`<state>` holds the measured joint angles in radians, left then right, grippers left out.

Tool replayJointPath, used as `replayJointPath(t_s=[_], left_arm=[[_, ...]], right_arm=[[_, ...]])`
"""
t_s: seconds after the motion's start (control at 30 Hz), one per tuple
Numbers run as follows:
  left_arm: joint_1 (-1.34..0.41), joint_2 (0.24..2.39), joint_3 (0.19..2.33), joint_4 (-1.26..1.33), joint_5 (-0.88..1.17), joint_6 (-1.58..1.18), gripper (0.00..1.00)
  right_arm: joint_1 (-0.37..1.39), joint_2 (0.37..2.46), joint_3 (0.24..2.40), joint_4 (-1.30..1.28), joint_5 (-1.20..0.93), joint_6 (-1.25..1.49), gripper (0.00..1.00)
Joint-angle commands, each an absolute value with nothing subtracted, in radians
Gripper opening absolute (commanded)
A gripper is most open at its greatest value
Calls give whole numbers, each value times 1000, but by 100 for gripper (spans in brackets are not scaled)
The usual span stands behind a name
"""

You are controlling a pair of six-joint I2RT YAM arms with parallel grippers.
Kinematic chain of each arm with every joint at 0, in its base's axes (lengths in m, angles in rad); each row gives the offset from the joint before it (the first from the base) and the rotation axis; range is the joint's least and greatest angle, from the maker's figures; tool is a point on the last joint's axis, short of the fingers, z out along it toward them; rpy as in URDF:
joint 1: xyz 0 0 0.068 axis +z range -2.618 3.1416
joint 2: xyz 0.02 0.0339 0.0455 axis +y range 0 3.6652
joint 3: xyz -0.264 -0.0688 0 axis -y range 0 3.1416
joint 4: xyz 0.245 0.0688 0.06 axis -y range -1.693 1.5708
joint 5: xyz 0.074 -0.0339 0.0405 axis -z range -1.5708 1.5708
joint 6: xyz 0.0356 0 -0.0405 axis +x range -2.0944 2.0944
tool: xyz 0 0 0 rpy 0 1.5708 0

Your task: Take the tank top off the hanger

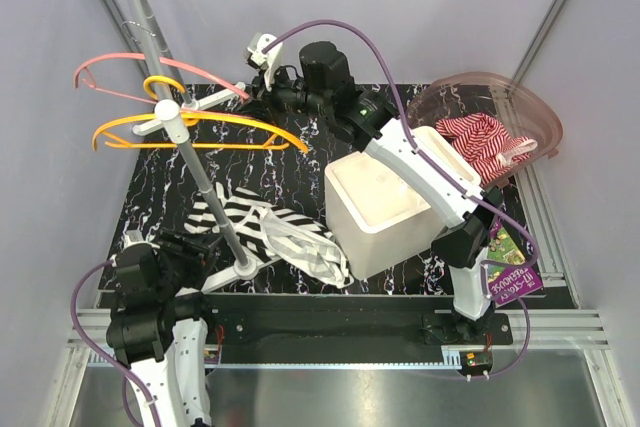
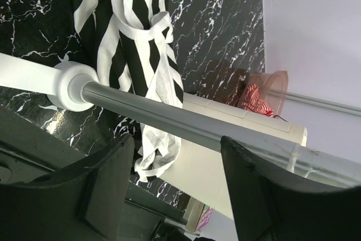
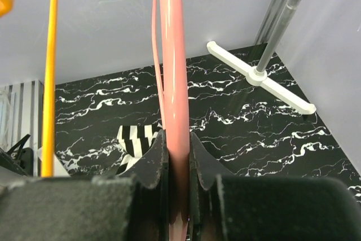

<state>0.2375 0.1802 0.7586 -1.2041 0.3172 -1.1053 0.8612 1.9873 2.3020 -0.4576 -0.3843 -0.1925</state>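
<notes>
Where your tank top lay: the black-and-white striped tank top (image 1: 285,237) was crumpled on the counter (image 1: 300,162) at about 7 o'clock from the middle in the top view, off both hangers, and just beside the foot of the rack pole (image 1: 200,167).
Your left claw: the left claw (image 2: 176,142) hovered low at 8 o'clock with its jaws spread apart and nothing between them. In its wrist view the grey pole crossed behind the gap, and the tank top lay beyond it at 12 o'clock.
Your right claw: the right claw (image 3: 176,139) reached out to 11 o'clock and was clamped on the pink hanger (image 3: 172,83), its two fingers pinching the pink bar from both sides.
Pink hanger: it hung bare at 10 o'clock, high on the rack, with its near end in your right claw.
Orange hanger: the orange hanger (image 1: 240,125) hung bare on the rack just below the pink one, and nothing gripped it.
White bin: the white bin (image 1: 380,207) sat at 4 o'clock from the middle, right beside the tank top's edge. You could not tell whether they touched.
Basket: the pink see-through basket (image 1: 540,122) stood at 2 o'clock and held a red-and-white striped garment (image 1: 485,142).
Purple card: a purple printed card (image 1: 512,272) lay at 4 o'clock near the right arm's base.
</notes>
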Motion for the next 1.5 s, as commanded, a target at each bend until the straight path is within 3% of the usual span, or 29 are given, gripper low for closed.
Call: replayJointPath(t_s=[0.0, 0.17, 0.33, 0.37, 0.47, 0.53, 0.73, 1.03, 1.23, 1.3, 1.47], left_arm=[[236, 233, 793, -1209, 287, -1069, 70], [236, 267, 793, -1218, 249, -1084, 73], [236, 275, 733, -1181, 244, -1126, 73], [236, 275, 726, -1166, 236, -1130, 74], [236, 290, 686, -1141, 226, -1150, 74], [236, 313, 661, -1128, 221, -1175, 75], [236, 438, 586, -1003, 206, -1180, 79], [209, 644, 486, -687, 189, -1226, 84], [66, 894, 494, -585, 115, -1233, 87], [29, 1013, 523, -555, 104, -1232, 87], [21, 1075, 537, -503, 12, -1227, 80]], right_arm=[[851, 1896, 2250, -331, -393, -184, 0], [851, 1855, 2172, -310, -357, -172, 5], [851, 1792, 2090, -304, -298, -112, 51], [853, 1780, 2073, -304, -287, -86, 69], [851, 1714, 1979, -304, -207, -7, 90], [853, 1649, 1890, -305, -132, 29, 99], [818, 1447, 1682, -337, 35, 144, 100], [781, 1256, 1508, -390, 23, 224, 100], [746, 1220, 1462, -417, 3, 224, 100], [735, 1215, 1462, -423, -26, 229, 100], [727, 1210, 1474, -439, -41, 207, 100]])
